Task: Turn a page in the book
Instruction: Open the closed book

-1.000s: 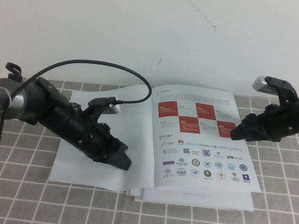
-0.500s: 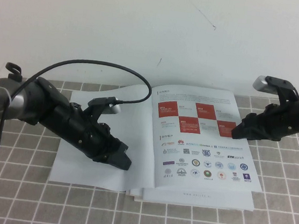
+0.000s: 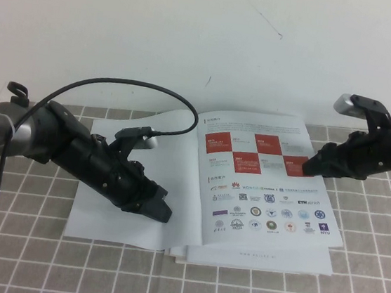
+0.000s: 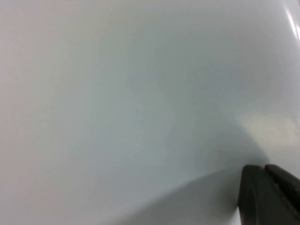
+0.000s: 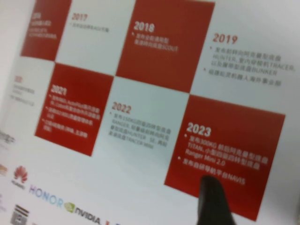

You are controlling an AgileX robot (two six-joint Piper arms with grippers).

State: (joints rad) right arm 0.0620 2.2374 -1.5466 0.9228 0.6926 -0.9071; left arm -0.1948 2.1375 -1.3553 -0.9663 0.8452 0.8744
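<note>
— So, where is the book (image 3: 247, 188) lying?
— Mid-frame, open on the grey checked cloth (image 3: 21, 254), under a white wall (image 3: 194, 33).
— Grippers?
— Left gripper (image 3: 158, 209) is pressing closed, lower-left page; right gripper (image 3: 311, 165) is hovering open, page's right edge.

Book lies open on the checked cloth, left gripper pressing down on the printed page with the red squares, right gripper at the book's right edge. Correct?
Not quite. The left gripper presses the blank left page, as the high view shows. The red squares are on the right page of the book, where the right gripper sits. The rest holds.
</note>
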